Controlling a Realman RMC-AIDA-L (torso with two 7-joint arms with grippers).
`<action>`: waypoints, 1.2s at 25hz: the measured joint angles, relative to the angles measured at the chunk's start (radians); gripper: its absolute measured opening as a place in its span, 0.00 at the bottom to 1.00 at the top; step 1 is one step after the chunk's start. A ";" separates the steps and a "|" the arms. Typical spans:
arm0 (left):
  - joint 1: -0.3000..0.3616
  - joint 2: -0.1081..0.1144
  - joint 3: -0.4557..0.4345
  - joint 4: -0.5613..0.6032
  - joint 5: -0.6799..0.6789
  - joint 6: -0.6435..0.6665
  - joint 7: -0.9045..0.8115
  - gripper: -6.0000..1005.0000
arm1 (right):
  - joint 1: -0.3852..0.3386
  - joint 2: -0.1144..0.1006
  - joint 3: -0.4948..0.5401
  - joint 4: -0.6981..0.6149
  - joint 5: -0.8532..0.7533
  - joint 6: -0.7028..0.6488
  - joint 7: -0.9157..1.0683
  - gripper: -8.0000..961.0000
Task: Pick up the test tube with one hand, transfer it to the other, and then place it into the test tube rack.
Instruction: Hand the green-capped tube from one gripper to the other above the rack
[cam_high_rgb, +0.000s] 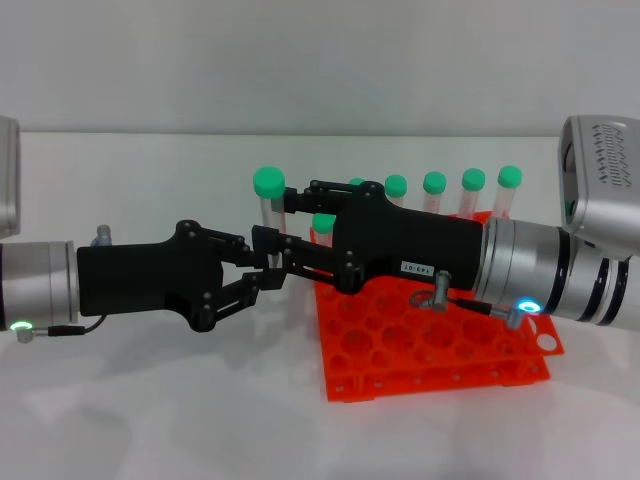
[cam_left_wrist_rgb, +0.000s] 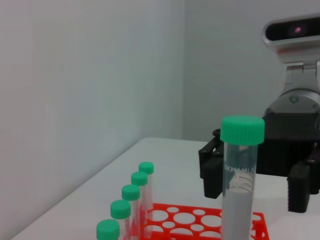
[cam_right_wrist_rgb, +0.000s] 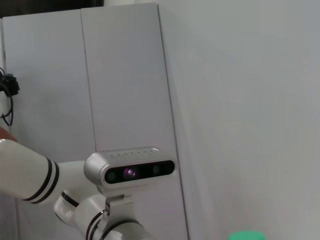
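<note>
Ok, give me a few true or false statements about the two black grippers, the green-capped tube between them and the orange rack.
1. The clear green-capped tube stands upright between the left gripper and the right gripper. True.
2. The orange-red plastic rack holds no tubes. False: several green-capped tubes stand along its far row.
3. The held tube lies flat on the table. False: it is off the table, upright.
4. Both grippers meet left of the rack. True.

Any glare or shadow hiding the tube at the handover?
Head view: even light, no glare; the left gripper and right gripper hide part of the test tube. Left wrist view: tube clear and evenly lit. Right wrist view: only its cap's edge shows.
</note>
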 joint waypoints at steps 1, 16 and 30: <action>-0.001 0.000 0.000 0.000 0.003 0.000 0.000 0.28 | 0.000 0.000 -0.001 0.000 0.001 0.004 -0.001 0.51; -0.006 0.000 0.000 0.000 0.021 0.000 0.000 0.29 | -0.008 0.000 -0.008 -0.035 0.009 0.059 -0.019 0.47; 0.000 0.001 0.000 -0.003 0.018 0.000 0.001 0.30 | -0.012 0.000 -0.021 -0.037 0.017 0.067 -0.029 0.22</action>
